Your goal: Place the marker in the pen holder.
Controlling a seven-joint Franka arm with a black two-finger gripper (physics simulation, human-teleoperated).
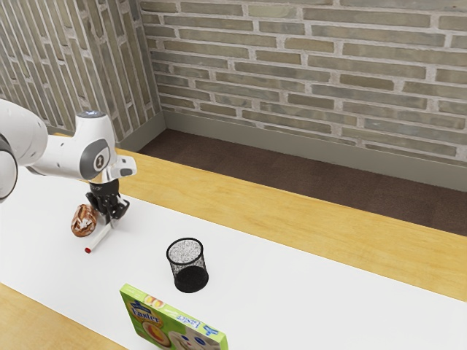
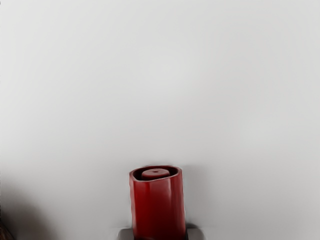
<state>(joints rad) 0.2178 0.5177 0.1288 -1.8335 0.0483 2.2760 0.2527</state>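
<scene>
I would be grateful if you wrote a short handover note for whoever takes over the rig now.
Tool: closed on the marker, one finger each side.
Marker: at or just above the white surface, beside the brown object.
Pen holder: upright, near the green box.
Done: marker gripped.
Left: raise it, carry it over the holder, release it inside.

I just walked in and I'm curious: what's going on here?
A robot arm is handling a marker: its gripper is shut on it, low over the white surface. The marker isn't in the black mesh pen holder, which stands upright and apart from it. A brown, roundish thing sits near the gripper, and a green box stands in front of the holder.
</scene>
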